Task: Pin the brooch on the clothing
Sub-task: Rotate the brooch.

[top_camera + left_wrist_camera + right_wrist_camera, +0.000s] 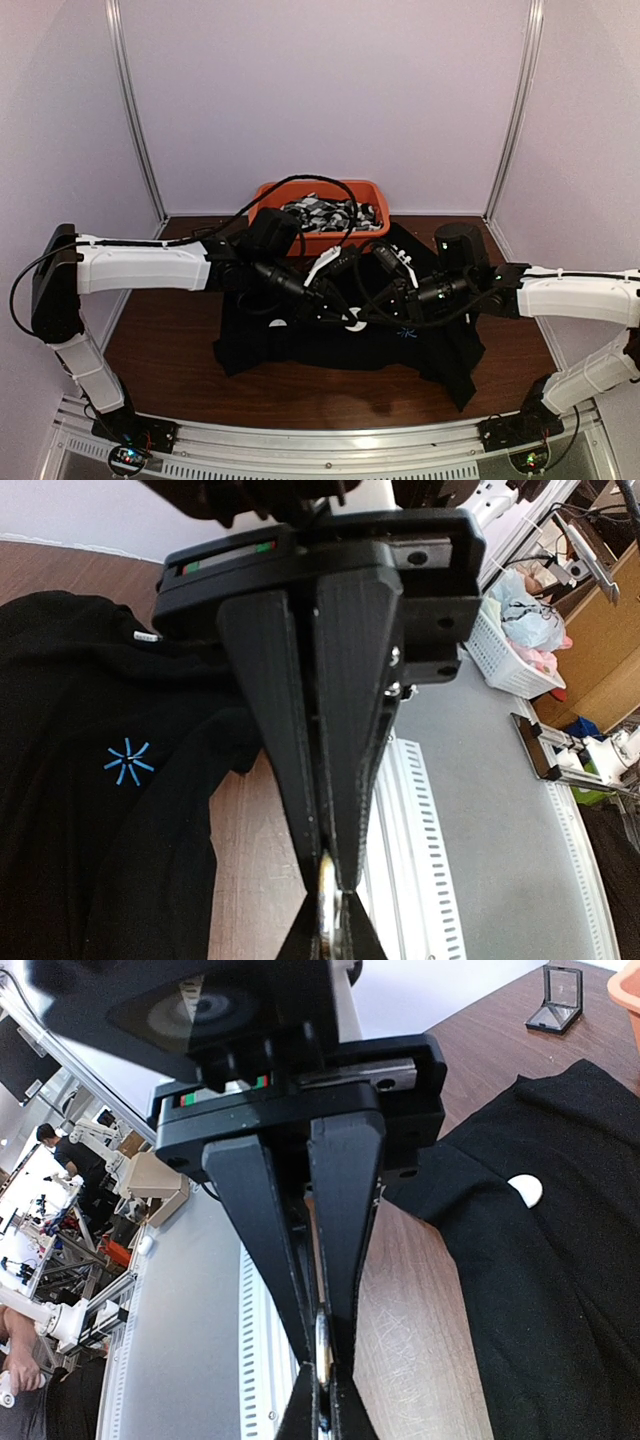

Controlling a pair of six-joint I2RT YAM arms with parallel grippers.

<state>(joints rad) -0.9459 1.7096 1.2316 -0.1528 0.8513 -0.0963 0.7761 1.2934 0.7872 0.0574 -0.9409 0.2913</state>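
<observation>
Reaching in from the left of the overhead frame, the left arm (150,265) carries its jaws over the middle of the clothing (300,352), a black shirt spread on the brown surface (165,350) at lower centre. The left jaws stand all but closed, nipping the rim of a thin silvery disc, apparently the brooch (328,905), at their very tips. Just right of them the right jaws come in from the opposite side. They are pressed tight together on a thin metal sliver that looks like part of the same brooch, though it shows only edge-on. The shirt's light-blue starburst (405,333) sits a little further right and lower. At upper centre an orange bin (320,184) holds patterned fabrics (325,212).

The step in hand seems to be readying the brooch between both arms, well above the shirt front. The next move probably calls for one grip to stay steady while the other works the pin into the cloth; the pin itself cannot be made out.
</observation>
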